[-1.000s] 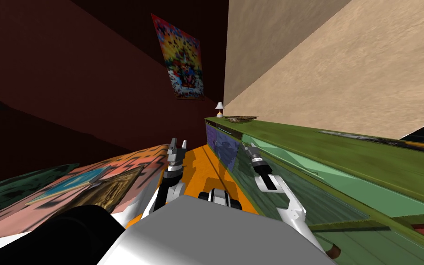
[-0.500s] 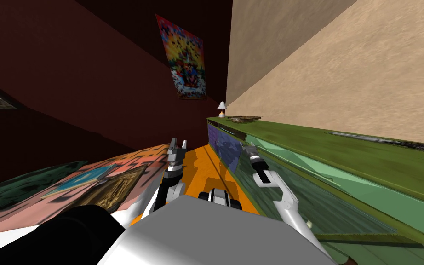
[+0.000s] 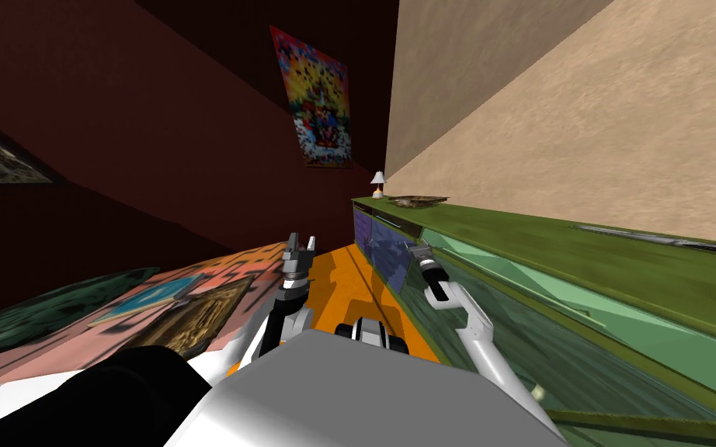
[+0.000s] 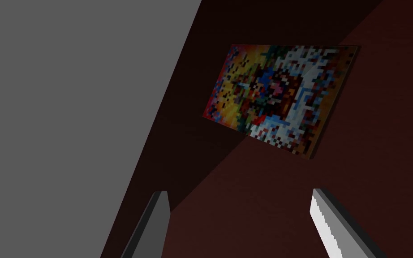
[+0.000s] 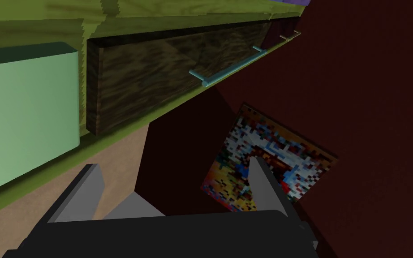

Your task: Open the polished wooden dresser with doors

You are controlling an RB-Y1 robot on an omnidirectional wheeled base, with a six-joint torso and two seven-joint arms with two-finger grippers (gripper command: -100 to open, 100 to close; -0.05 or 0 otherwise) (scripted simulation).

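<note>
A long green wooden dresser (image 3: 550,240) runs along the beige wall on my right. Its front has light green, dark green and blue panels (image 3: 384,252). My right gripper (image 3: 413,248) is held out close to that front, near the blue panels, open and empty. In the right wrist view, ahead of the right gripper (image 5: 176,179), a dark wood-grain panel (image 5: 147,85) carries a thin teal bar handle (image 5: 230,67). A light green panel (image 5: 26,112) lies beside it. The fingers stand apart from the handle. My left gripper (image 3: 300,247) is raised over the orange floor, open and empty (image 4: 241,215).
A small lamp (image 3: 378,183) and a flat dark dish (image 3: 417,201) stand at the dresser's far end. A narrow orange floor strip (image 3: 349,279) runs between the dresser and a patterned surface (image 3: 178,303) on my left. A dark red wall with a colourful poster (image 3: 318,101) closes the far end.
My head view has swung a little, sliding the dresser to the right. My right arm has stretched further forward along the dresser front. The left arm is unmoved.
</note>
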